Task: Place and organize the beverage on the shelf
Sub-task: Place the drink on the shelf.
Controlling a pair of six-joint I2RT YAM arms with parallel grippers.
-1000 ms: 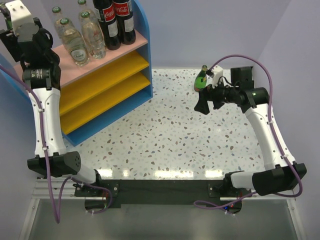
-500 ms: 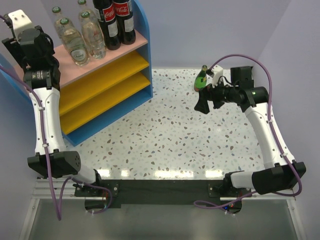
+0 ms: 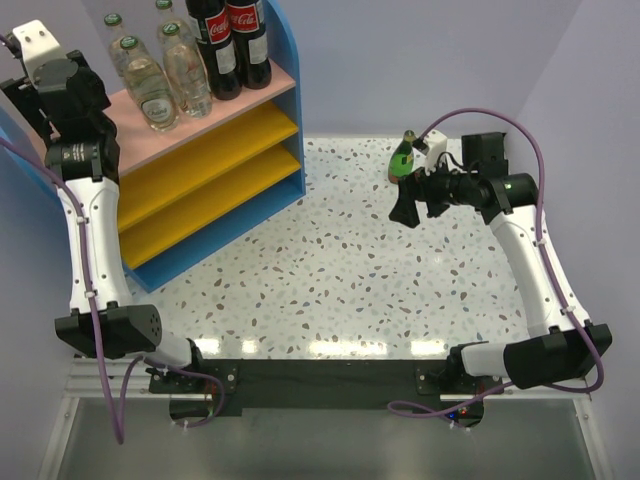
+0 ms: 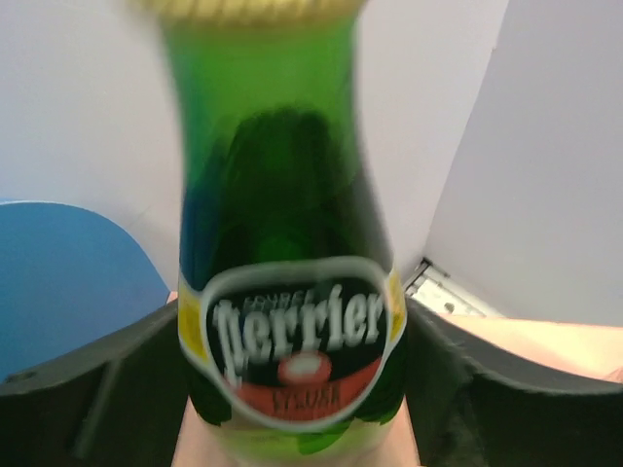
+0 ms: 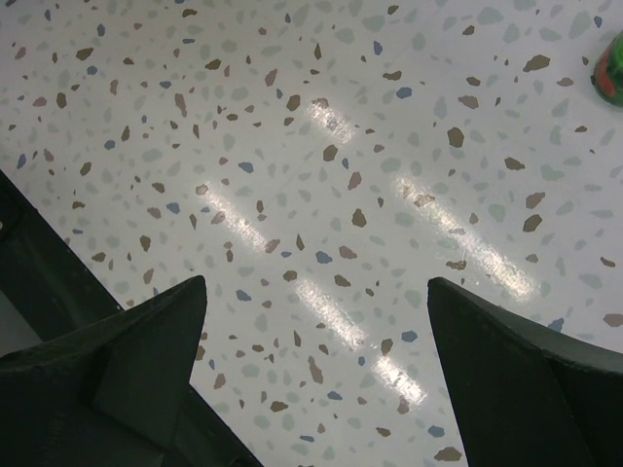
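My left gripper [image 3: 22, 88] is at the far left end of the shelf [image 3: 220, 150], level with its pink top board [image 3: 268, 88]. In the left wrist view it [image 4: 292, 409] is open around a green glass Perrier bottle [image 4: 292, 243], upright, with pink board under it. That bottle is hidden in the top view. Several clear green-capped bottles [image 3: 150, 85] and two cola bottles [image 3: 230, 40] stand on the pink board. Another green bottle [image 3: 404, 155] stands on the table at the back right. My right gripper [image 3: 403, 210] is open and empty just in front of it, over bare table [image 5: 316, 321].
The two yellow boards [image 3: 200, 190] hold nothing. The shelf's blue side panel [image 3: 285, 60] rises at its right end, and another blue panel shows in the left wrist view [image 4: 68, 272]. Walls close the back and right. The speckled table [image 3: 330, 270] lies between the arms.
My left wrist has shifted slightly left and down by the shelf's end with the green bottle. The right arm has not moved.
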